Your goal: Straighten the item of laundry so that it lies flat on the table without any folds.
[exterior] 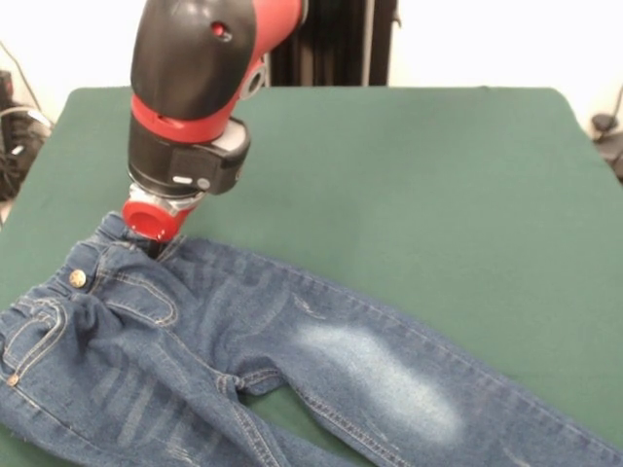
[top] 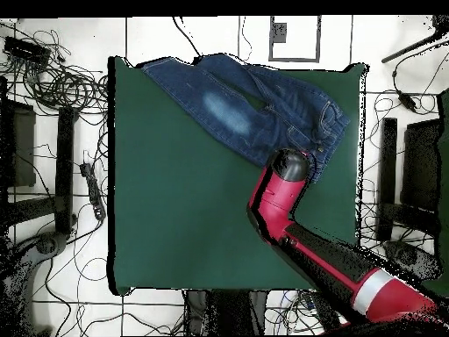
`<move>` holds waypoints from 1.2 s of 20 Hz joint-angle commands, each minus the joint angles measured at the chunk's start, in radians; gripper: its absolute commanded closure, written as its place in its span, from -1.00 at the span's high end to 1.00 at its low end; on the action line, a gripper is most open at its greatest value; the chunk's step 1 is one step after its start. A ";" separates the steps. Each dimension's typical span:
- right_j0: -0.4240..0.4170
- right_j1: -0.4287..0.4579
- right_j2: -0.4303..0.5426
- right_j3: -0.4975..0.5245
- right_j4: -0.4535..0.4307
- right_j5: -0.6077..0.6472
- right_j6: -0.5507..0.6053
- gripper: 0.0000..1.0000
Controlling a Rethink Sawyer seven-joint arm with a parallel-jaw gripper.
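**Jeans half straightened, gripper parked on the waistband**

The small pair of blue denim jeans with tan stitching and faded thigh patches (exterior: 292,370) is laid along one long edge of the big dark green felt-topped table (exterior: 419,175), the edge away from the robot's base, with the waistband toward one corner and the legs run out toward the other. Part of the denim appears to be hung past that edge, though that can't be confirmed.

The gripper (exterior: 154,243) of the red and black arm (top: 289,202) is pressed down onto the waistband, just behind the brass button (exterior: 77,278). The fingertips are hidden under the red collar and the cloth, so whether they are apart or pinched on denim cannot be told.

The step in hand is judged to be a grab or drag at the waist. Bunching is seen round the pockets and crotch, so a pull away from the legs, and inward off the edge, is probably called for next.

No brand, label or readable writing can be made out anywhere.
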 commanded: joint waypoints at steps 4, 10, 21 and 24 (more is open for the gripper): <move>0.041 -0.006 -0.104 0.169 0.180 0.133 0.415 -1.00; 0.069 -0.179 -0.074 0.270 0.293 0.184 0.415 -1.00; 0.122 -0.284 -0.117 0.339 0.442 0.267 0.361 -1.00; 0.137 -0.266 -0.171 0.341 0.384 0.309 0.389 -1.00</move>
